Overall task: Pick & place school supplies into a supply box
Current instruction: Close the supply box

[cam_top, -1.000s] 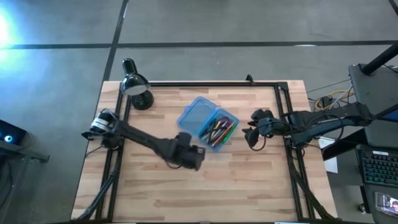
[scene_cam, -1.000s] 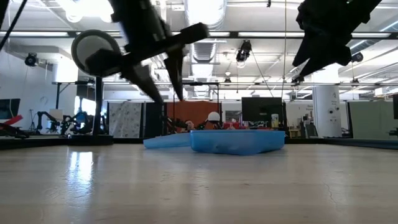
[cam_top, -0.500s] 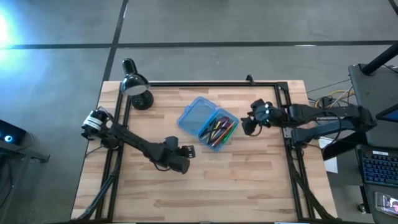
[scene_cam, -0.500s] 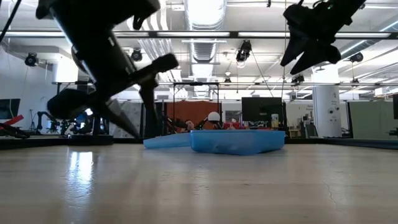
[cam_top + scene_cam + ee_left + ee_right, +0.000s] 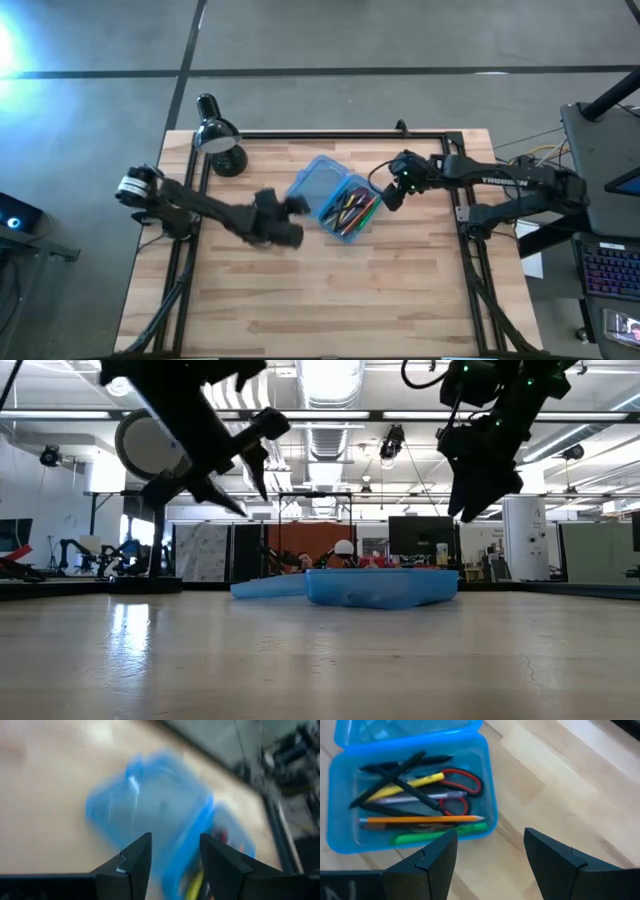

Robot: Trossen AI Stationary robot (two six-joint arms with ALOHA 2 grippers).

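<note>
The wooden bench (image 5: pixel 330 290) carries little besides the black desk lamp (image 5: pixel 218 137) at its far left corner and the supply box (image 5: pixel 333 196) near the middle; the box lies open, its lid (image 5: pixel 313 181) folded flat on the lamp side and its tray holding all the school supplies (image 5: pixel 415 800) that can be seen: black pens, a yellow one, a pale one, an orange pencil, a green marker and the red-handled scissors (image 5: pixel 462 787); nothing loose shows on the boards around it. Over the last second both arms have closed in on the box from either side; the left gripper (image 5: pixel 291 204), which had swung back toward the near left, now hangs just beside the lid's outer edge, jaws parted and empty; the right gripper (image 5: pixel 392 194) has come only a little way, to just beside the tray's right corner, jaws likewise wide and holding nothing. Judged from this, the placing looks finished, and the likely remaining step is folding the lid over the tray, with the left arm best placed for it.
</note>
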